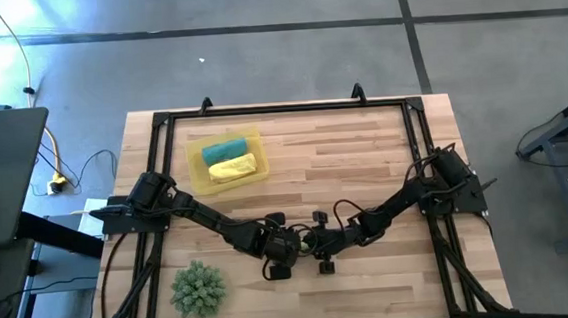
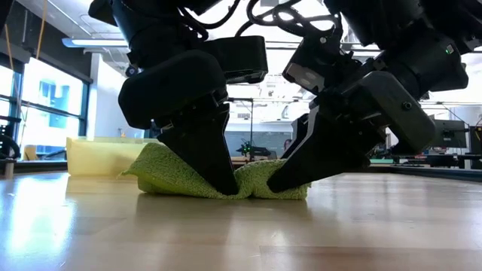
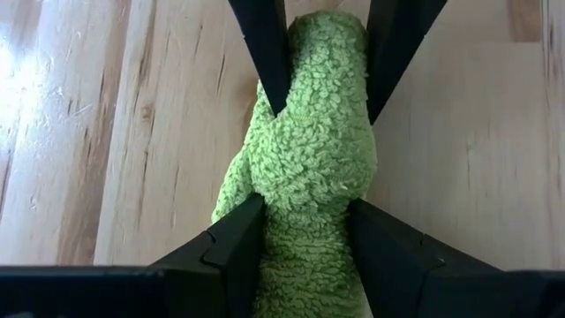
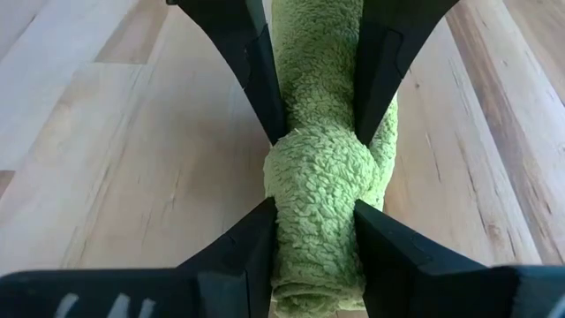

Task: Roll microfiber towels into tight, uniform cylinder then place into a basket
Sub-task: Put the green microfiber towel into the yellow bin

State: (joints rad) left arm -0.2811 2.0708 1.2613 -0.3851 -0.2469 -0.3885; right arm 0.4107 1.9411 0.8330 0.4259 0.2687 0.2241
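The lime green towel [image 2: 162,172] lies as a loose roll on the table near its front middle, its length running left to right. My left gripper [image 2: 224,184] and my right gripper [image 2: 280,179] meet over the roll's middle, both shut on it; they hide it in the high view. The yellow basket [image 1: 197,175] stands at the far left. It holds a rolled teal towel [image 1: 224,149] and a rolled yellow towel [image 1: 233,168]. My left gripper pinches the roll's two long sides [image 3: 265,208] between its two fingers, near the roll's middle. The fingers slant down from the table's left and lie across the roll. The roll is dented in there and rests on the table. My right gripper pinches the roll's two long sides [image 4: 281,208] between its two fingers, right beside the left gripper's hold. The fingers slant down from the table's right and lie across the roll. The roll narrows between them and rests on the table.
A spiky green plant-like ball [image 1: 197,289] sits at the table's front left. A black frame [image 1: 280,107] runs along the table's far and side edges. Bare wood lies between the grippers and the basket.
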